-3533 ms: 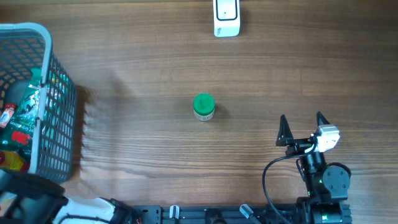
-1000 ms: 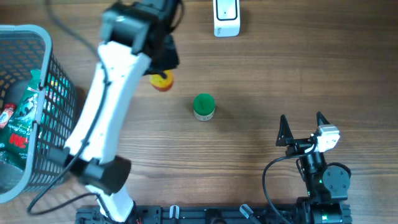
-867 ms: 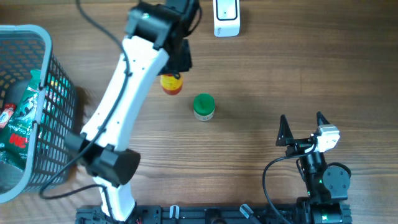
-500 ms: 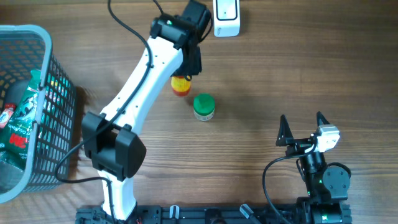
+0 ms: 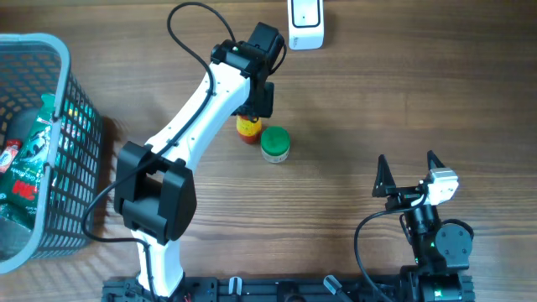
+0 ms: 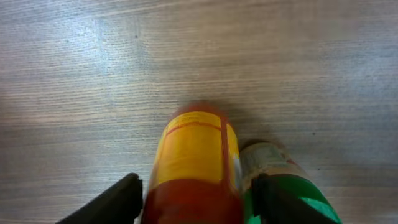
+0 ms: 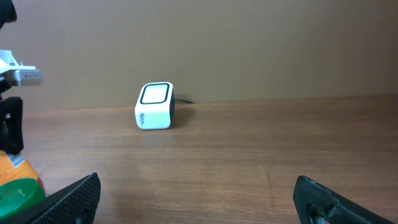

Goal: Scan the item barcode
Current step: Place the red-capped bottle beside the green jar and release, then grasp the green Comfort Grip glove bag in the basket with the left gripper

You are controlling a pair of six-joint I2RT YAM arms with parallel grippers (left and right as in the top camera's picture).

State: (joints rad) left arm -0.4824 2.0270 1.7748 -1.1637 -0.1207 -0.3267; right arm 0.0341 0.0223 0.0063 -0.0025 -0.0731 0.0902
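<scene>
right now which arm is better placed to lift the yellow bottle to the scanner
Left. The left hand straddles the yellow bottle, not far from the scanner; the right hand sits open by its own base, far from both.

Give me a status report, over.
Left gripper open astride yellow bottle. Right gripper open, empty. Bottle short of scanner. Green-lidded jar right beside bottle.
</scene>
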